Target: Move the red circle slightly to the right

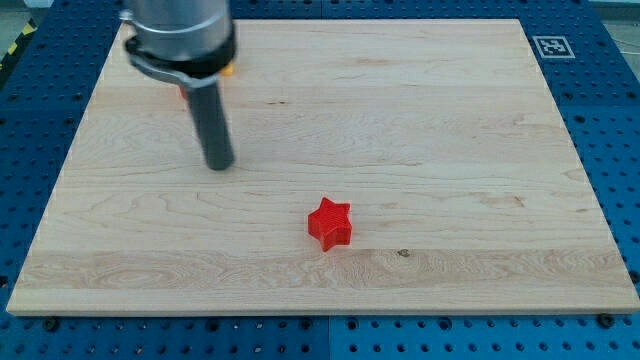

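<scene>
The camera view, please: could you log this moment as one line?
my tip: upper left of board | red star: lower centre, untouched | red circle: mostly hidden behind arm

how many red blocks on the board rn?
1 clearly: a red star at lower centre. A red sliver beside my rod, above my tip, may be a second, mostly hidden.

Lab: blue perforated bench (pixel 600 110), fiducial tag (pixel 551 46)

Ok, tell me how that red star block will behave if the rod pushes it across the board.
The red star looks rigid and low, so it should slide, not tip or roll. Its points may make it spin under an off-centre push. The wooden board looks smooth, so little drag. My tip stands apart, toward the view's upper left.
</scene>
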